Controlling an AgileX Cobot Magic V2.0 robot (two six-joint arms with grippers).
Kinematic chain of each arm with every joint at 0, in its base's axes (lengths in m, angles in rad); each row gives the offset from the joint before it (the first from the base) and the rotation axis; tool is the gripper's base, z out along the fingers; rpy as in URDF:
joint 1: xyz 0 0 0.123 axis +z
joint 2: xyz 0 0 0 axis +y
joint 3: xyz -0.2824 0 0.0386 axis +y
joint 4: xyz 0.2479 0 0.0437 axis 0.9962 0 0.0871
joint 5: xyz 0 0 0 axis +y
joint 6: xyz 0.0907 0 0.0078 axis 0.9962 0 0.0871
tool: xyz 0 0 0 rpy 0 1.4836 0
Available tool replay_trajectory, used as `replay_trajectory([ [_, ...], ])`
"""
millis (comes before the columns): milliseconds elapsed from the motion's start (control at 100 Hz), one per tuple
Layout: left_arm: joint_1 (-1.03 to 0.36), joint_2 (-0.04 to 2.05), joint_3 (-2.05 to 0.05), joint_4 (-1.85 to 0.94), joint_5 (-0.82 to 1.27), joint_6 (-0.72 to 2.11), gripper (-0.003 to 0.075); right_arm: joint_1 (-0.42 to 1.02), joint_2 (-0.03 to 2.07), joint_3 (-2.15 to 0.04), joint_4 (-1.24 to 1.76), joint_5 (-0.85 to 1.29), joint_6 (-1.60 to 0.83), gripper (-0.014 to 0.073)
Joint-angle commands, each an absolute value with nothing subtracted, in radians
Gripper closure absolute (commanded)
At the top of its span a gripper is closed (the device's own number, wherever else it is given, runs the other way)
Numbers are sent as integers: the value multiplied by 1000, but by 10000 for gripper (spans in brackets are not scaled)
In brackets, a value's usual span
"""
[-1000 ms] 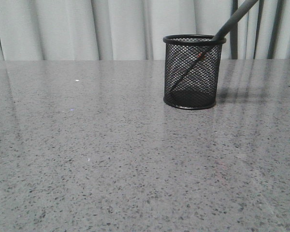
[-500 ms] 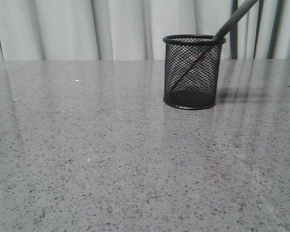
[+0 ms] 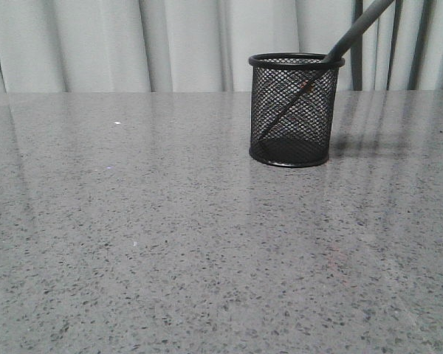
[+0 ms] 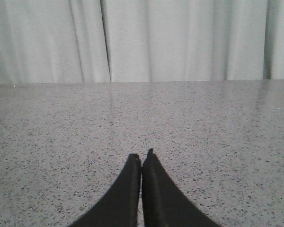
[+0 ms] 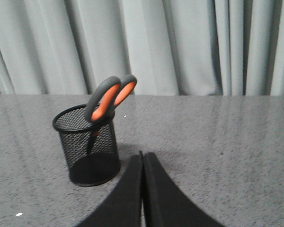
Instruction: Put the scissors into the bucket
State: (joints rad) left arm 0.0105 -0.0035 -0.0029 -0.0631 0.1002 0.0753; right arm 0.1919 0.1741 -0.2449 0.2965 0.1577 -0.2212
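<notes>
The black wire-mesh bucket (image 3: 294, 110) stands upright on the grey speckled table, right of centre in the front view. The scissors (image 3: 354, 33) stand in it blades down and lean on its rim, handles sticking out above. In the right wrist view the bucket (image 5: 87, 144) holds the scissors' grey, orange-lined handle loops (image 5: 110, 98). My right gripper (image 5: 142, 156) is shut and empty, apart from the bucket. My left gripper (image 4: 142, 153) is shut and empty over bare table. Neither gripper shows in the front view.
The grey speckled table (image 3: 170, 243) stretches wide around the bucket. A pale pleated curtain (image 3: 133, 44) hangs behind the table's far edge.
</notes>
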Motion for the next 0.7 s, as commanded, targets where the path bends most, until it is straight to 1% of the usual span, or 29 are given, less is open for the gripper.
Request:
replay_trajectory([
  [0,2,-30,26,-73,23,65,741,179,186,-230,259,6,-228,666],
  [140,2,-30,26,-73,23,65,741,125,154,-132,244,-18,-228,666],
  [360,2,-30,26,-73,23,65,741,78,-36,2,195,-16,-223,666],
  [410,2,-28,26,-73,21,65,741,75,-30,31,182,-41,-193,666],
  [450,2,-28,26,-73,21,65,741,63,-27,29,149,22,-161,666],
  [560,2,-28,26,-73,19,65,741,47,-33,29,98,98,-132,666],
  [690,2,-28,26,-73,19,65,741,46,-33,29,71,122,-132,666],
])
